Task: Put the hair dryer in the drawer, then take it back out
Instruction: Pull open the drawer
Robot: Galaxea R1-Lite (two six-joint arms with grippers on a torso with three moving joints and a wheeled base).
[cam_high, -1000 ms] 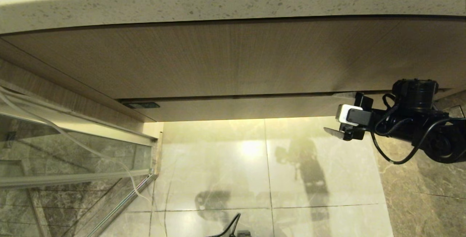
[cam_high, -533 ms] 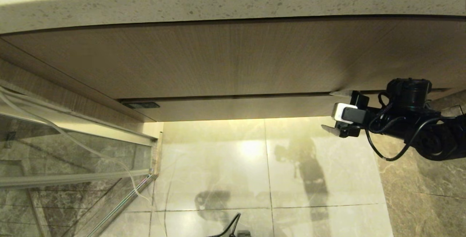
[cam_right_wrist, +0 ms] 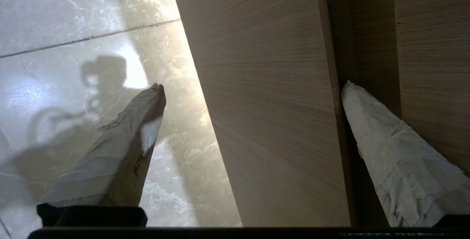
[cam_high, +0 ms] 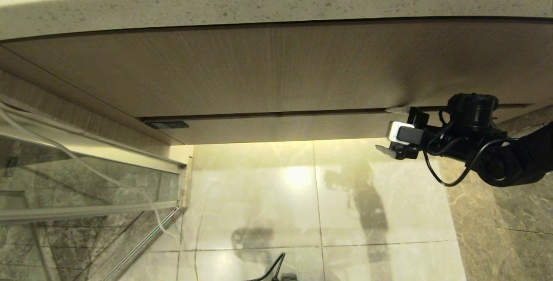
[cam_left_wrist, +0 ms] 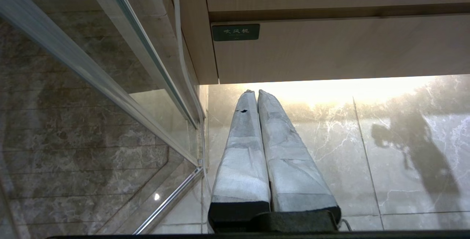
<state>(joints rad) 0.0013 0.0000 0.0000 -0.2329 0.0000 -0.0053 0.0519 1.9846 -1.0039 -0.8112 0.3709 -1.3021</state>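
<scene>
Right gripper [cam_high: 391, 131] is spread wide, straddling the closed drawer [cam_high: 285, 127] front near its right end: one finger in the seam above, one below, likely to hook and pull it open. Versus a second ago it's moved left and up. Hair dryer not visible; left gripper [cam_left_wrist: 256, 93] pressed together, idle.

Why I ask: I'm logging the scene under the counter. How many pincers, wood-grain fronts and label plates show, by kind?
Pincers: 2, the left pincer, shut, and the right pincer, open across the drawer's edge
Wood-grain fronts: 2, the tall panel and the drawer beneath it
Label plates: 1, the dark label plate
Total: 5
</scene>
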